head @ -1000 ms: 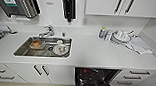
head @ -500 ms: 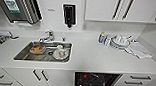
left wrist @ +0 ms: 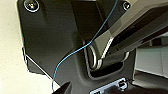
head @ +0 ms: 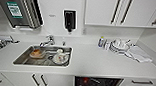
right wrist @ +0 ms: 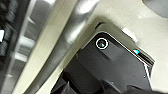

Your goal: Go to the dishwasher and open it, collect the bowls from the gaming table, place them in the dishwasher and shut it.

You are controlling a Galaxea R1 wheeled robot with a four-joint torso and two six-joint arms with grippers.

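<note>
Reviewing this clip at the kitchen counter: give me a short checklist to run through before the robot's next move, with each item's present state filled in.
1. Dishwasher open: ok. Under the countertop its dark interior shows between the white fronts.
2. Door fully lowered: cannot tell; the head view ends just below the opening.
3. Task bowls loaded: cannot tell; the rack contents are too dark to make out.
4. Items in the sink: a pale orange dish and a white patterned dish sit there; neither is a task bowl, ok to leave.
5. Gripper state: cannot tell for either; the wrist views do not make the fingers clear.
6. Plates and cloth well back from the counter edge: ok.
</note>
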